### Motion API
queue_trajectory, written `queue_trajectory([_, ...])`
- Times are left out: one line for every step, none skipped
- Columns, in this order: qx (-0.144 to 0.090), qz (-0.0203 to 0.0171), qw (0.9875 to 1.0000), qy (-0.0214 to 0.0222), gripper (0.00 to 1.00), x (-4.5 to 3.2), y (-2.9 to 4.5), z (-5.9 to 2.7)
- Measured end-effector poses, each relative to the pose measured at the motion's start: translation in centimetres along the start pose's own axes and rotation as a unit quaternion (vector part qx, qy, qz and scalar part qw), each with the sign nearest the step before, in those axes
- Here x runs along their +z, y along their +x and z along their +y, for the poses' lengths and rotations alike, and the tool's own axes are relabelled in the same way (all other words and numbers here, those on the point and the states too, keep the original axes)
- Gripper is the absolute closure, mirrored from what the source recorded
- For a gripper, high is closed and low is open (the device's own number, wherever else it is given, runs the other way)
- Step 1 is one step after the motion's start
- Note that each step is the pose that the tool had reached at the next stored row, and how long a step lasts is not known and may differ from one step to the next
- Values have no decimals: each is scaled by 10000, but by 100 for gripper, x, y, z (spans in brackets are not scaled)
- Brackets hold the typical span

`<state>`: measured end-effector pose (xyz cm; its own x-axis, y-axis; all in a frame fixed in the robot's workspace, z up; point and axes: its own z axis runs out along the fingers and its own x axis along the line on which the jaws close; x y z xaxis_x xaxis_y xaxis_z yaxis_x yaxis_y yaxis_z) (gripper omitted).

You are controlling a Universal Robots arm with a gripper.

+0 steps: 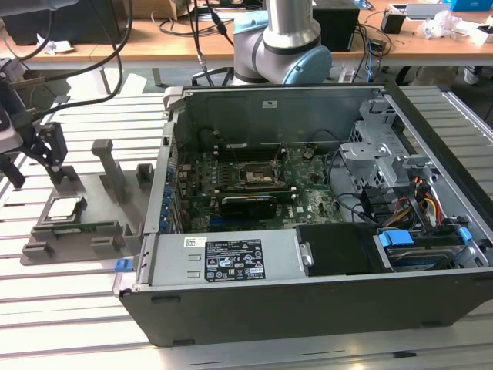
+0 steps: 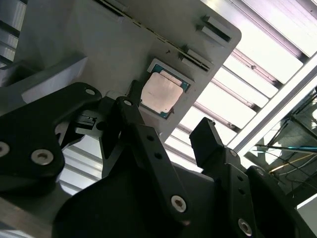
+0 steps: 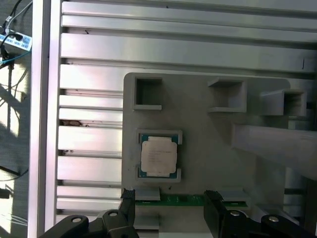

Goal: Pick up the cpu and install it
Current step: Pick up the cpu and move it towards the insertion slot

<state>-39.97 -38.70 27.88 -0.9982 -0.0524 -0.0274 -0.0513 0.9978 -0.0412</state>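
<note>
Closest to the lens in both wrist views are the black fingers [image 3: 128, 210] of the gripper [image 3: 171, 210], spread wide with nothing between them (released, then, and empty). The cpu [image 3: 158, 154] lies just ahead of the gap between the fingertips, apart from both. It sits flat, silver plate up, in a shallow square recess of the tray [image 3: 213, 163], and its green rim shows all round the plate. Nearer the fingers, a thin green strip [image 3: 183, 199] sits in a slot across the tray, crossing the gap between them. Beyond the cpu from the gripper, the tray has two open square pockets and some upright posts. The tray rests on a slatted metal table [image 3: 89, 49]. In the exterior view the gripper hangs over the tray at the exterior view's left. Well away from it, to the exterior view's right, stands an open case [image 1: 308, 308] with its board [image 1: 316, 202] exposed. The socket [image 1: 256, 176] sits near the middle of that board, a metal frame around a dark square.
</note>
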Motion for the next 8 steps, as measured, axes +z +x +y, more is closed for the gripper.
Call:
queue_trajectory([0, 0, 10000, 0, 34, 5, 0, 0])
queue_trajectory([0, 0, 10000, 0, 34, 13, 0, 1])
queue_trajectory([0, 0, 10000, 0, 34, 17, 0, 1])
queue_trajectory([0, 0, 10000, 0, 34, 20, 1, 1])
queue_trajectory([0, 0, 10000, 0, 34, 26, 1, 1])
queue_trajectory([0, 0, 10000, 0, 34, 35, 1, 2])
queue_trajectory([0, -1, 10000, 0, 34, 42, 1, 2])
queue_trajectory([0, 0, 10000, 0, 34, 47, 1, 2])
